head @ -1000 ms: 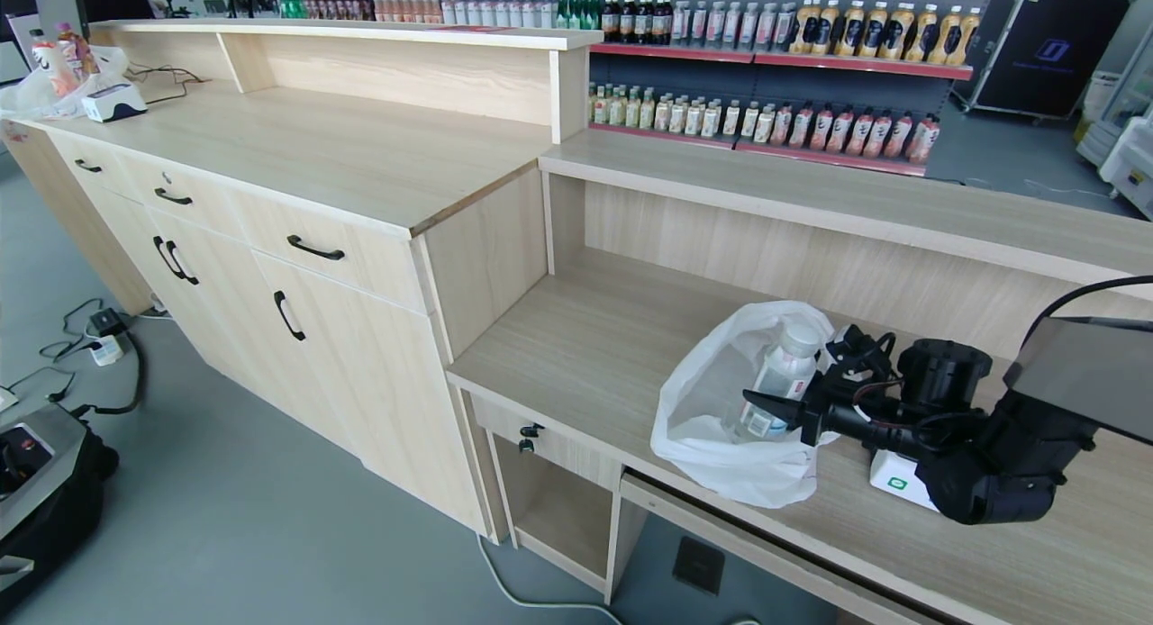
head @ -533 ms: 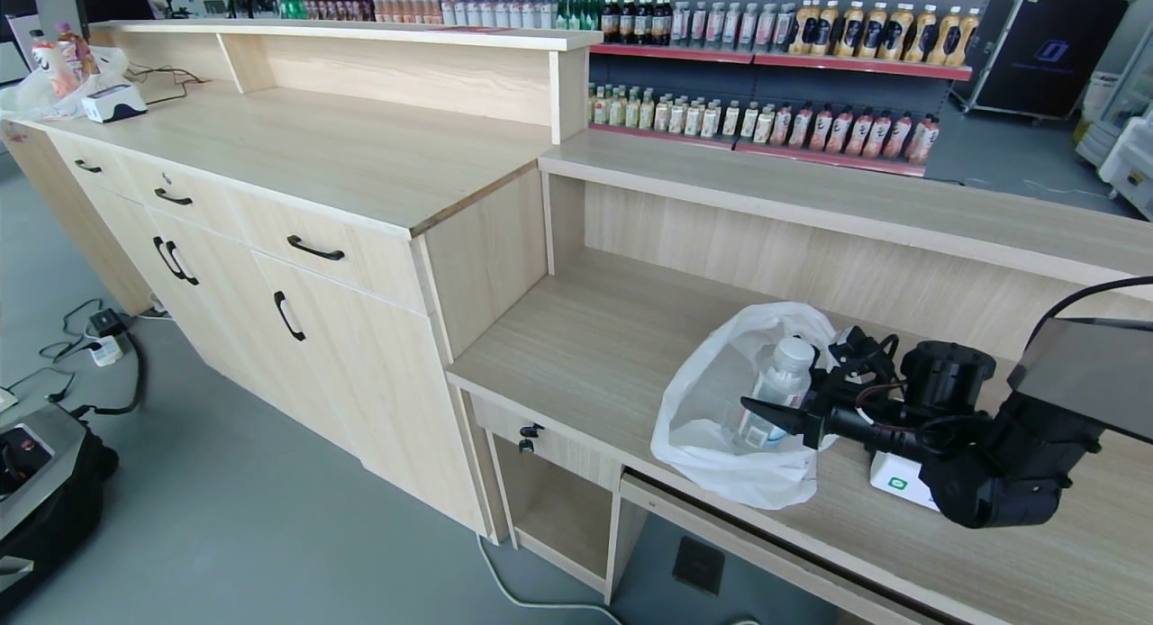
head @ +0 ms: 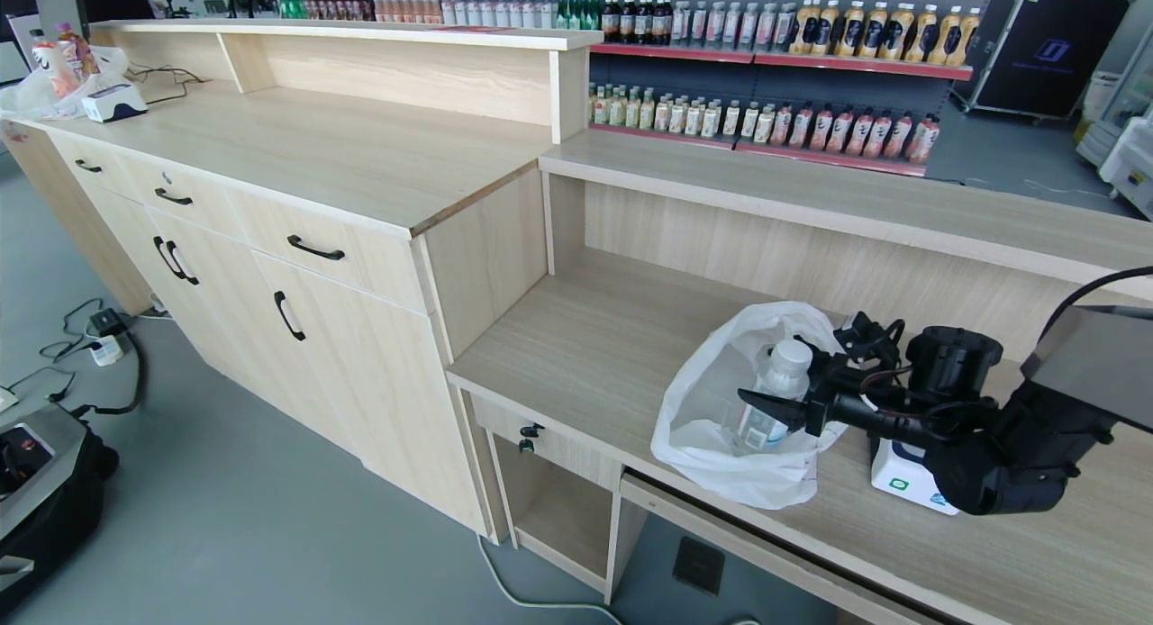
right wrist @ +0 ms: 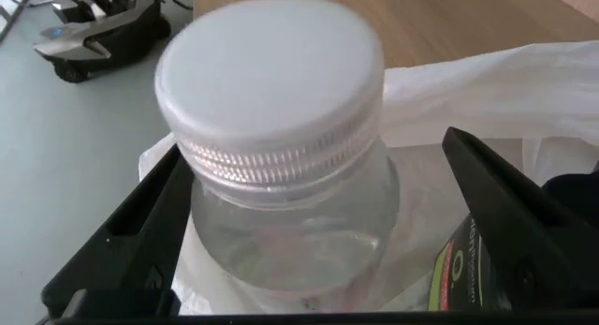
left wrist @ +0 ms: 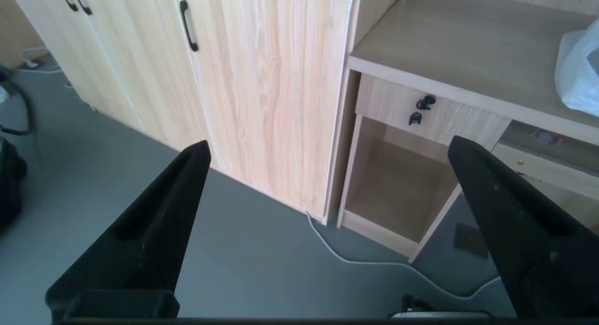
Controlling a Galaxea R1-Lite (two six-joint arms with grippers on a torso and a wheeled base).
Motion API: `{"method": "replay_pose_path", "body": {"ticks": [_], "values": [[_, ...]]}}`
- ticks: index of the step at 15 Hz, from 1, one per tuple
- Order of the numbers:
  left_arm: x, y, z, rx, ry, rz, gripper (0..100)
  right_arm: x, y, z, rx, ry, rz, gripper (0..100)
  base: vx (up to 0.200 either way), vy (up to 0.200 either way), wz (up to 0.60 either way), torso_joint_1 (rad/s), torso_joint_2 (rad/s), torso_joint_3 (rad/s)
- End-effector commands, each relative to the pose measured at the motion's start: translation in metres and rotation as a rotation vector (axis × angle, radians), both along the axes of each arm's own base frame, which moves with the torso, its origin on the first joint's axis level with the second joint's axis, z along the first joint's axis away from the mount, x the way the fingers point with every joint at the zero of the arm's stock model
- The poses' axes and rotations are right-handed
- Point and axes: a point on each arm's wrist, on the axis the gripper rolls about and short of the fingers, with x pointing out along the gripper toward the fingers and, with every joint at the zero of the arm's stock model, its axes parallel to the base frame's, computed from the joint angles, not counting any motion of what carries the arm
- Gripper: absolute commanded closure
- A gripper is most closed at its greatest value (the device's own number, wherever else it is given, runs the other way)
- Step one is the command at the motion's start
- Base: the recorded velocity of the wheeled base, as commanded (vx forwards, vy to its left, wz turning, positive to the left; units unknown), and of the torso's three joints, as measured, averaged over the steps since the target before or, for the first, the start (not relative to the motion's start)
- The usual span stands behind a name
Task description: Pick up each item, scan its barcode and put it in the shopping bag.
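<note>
A clear plastic bottle (head: pixel 776 395) with a white cap stands upright inside the white shopping bag (head: pixel 712 400) on the lower counter. My right gripper (head: pixel 780 382) is at the bag's mouth, open, with its fingers on either side of the bottle. In the right wrist view the bottle (right wrist: pixel 281 175) sits between the fingers (right wrist: pixel 140 241), and the bag (right wrist: pixel 524 91) shows in a gap on one side. My left gripper (left wrist: pixel 328 147) is open with nothing in it, hanging over the grey floor in front of the cabinets.
A white scanner box (head: pixel 910 481) lies on the lower counter (head: pixel 585 337) just right of the bag, under my right arm. A raised wooden ledge (head: pixel 811 193) runs behind it. Drink shelves (head: pixel 766 67) stand beyond. Far left on the upper counter sit another bag (head: pixel 45 89) and a device (head: pixel 113 103).
The bottle has sunk a little deeper into the bag. My right arm has risen slightly, and more of the scanner box shows.
</note>
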Motion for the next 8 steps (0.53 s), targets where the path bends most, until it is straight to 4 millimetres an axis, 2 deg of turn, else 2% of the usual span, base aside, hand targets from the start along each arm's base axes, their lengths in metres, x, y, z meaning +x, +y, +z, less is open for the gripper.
{"method": "replay_pose_path", "body": {"ticks": [1, 2, 3, 5, 8], "values": [[0.000, 0.000, 0.000, 0.001, 0.000, 0.000, 0, -0.006, 0.000, 0.035, 0.002, -0.069, 0.000, 0, 0.000, 0.000, 0.00, 0.000, 0.00, 0.000], [0.000, 0.000, 0.000, 0.000, 0.000, 0.000, 0, -0.009, 0.000, 0.045, 0.002, -0.078, 0.000, 0, 0.000, 0.000, 0.00, 0.000, 0.00, 0.000], [0.000, 0.000, 0.000, 0.000, 0.000, 0.000, 0, -0.024, -0.001, 0.076, -0.006, -0.114, -0.008, 0, 0.000, 0.000, 0.00, 0.000, 0.00, 0.000], [0.000, 0.000, 0.000, 0.001, 0.000, 0.000, 0, -0.051, -0.018, 0.118, -0.070, -0.209, -0.107, 0, 0.000, 0.000, 0.00, 0.000, 0.00, 0.000], [0.000, 0.000, 0.000, 0.000, 0.000, 0.000, 0, -0.090, -0.045, 0.150, -0.192, -0.301, -0.282, 0, 0.000, 0.000, 0.00, 0.000, 0.00, 0.000]]}}
